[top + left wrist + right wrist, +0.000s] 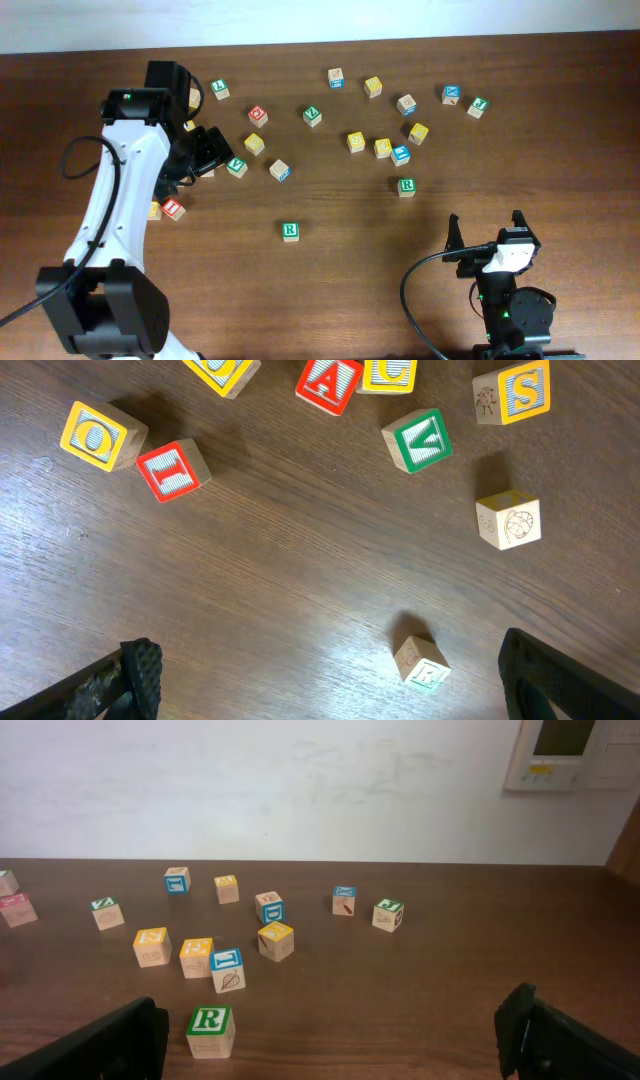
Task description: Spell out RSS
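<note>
Two green R cubes lie on the table. One (290,231) is in the middle front and shows in the left wrist view (421,663) between my open left fingers. The other (406,186) sits just ahead of the right gripper (210,1030). A yellow S cube (255,144) lies right of my left gripper (207,152) and shows in the left wrist view (515,392). Two yellow cubes (356,141) (382,148) lie behind the right R; their letters are too small to read. My left gripper (335,690) is open and empty. My right gripper (488,232) (330,1040) is open and empty near the front edge.
Near the left gripper lie a green V cube (417,440), a red I cube (172,468), a yellow O cube (95,435) and a plain-faced cube (508,520). Several more letter cubes are scattered across the back, such as a blue one (452,94).
</note>
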Motion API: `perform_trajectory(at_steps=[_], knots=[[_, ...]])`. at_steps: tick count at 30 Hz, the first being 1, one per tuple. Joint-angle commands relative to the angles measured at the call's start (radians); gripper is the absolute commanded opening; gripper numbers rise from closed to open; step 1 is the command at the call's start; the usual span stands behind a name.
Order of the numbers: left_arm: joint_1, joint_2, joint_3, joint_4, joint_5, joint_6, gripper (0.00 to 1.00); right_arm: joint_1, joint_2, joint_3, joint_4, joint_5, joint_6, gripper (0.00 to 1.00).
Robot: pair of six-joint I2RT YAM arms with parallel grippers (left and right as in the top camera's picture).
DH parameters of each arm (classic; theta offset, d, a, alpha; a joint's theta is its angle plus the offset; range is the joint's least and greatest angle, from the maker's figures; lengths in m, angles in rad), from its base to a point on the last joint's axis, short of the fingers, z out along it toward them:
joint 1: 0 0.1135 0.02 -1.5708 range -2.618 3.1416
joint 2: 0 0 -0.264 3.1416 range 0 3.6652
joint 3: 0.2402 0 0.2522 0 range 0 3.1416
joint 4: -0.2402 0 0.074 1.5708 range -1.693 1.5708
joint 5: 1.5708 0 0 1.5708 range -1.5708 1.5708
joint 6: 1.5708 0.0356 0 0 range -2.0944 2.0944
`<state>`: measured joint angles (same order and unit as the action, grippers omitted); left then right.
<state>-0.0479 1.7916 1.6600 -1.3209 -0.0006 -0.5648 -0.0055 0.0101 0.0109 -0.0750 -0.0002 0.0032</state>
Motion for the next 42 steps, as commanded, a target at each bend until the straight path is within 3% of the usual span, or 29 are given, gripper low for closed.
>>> perform_trajectory(at_steps=[1,42], knots=[[0.005,0.000,0.011,-0.002,-0.015,0.005,0.99,0.006,-0.006,-0.005,-0.007,0.005,0.004,0.98],[0.005,0.000,0.011,-0.042,-0.015,0.005,0.99,0.006,-0.006,-0.005,-0.007,0.005,0.004,0.98]])
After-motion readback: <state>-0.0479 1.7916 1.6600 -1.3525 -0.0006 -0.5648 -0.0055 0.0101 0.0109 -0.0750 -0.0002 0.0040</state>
